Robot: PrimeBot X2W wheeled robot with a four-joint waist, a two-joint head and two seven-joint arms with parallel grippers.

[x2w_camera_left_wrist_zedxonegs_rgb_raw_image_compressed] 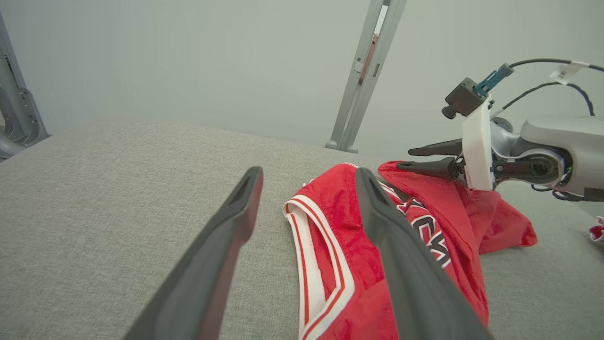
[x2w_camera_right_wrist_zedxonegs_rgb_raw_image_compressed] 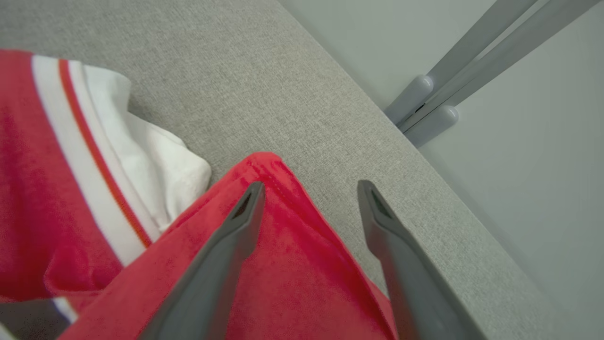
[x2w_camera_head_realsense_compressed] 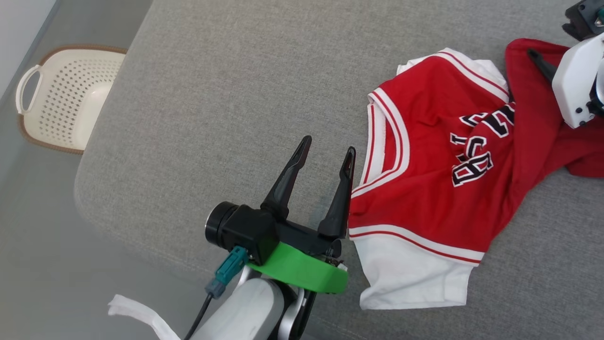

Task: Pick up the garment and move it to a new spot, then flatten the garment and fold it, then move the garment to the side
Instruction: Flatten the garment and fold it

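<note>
Left gripper point(x2w_camera_head_realsense_compressed: 329, 144), in the head view, hovers fully spread and empty just beside the left margin of the crumpled red-and-white garment point(x2w_camera_head_realsense_compressed: 424, 189), which lies on the right part of the grey cushion point(x2w_camera_head_realsense_compressed: 212, 94), apparently staged for a two-point pickup. Left wrist view: its fingers point(x2w_camera_left_wrist_zedxonegs_rgb_raw_image_compressed: 222, 245) straddle the striped trim point(x2w_camera_left_wrist_zedxonegs_rgb_raw_image_compressed: 302, 255) without gripping. Right wrist view: the right gripper point(x2w_camera_right_wrist_zedxonegs_rgb_raw_image_compressed: 311, 186), equally wide and empty, brackets the garment's red corner point(x2w_camera_right_wrist_zedxonegs_rgb_raw_image_compressed: 292, 236) near the cushion's edge.

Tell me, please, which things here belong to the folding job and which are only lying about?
For the job: red-and-white jersey, grey cushion under it, left end effector, right end effector.
Lying about: white perforated basket on the floor, white strip, grey metal posts.
</note>
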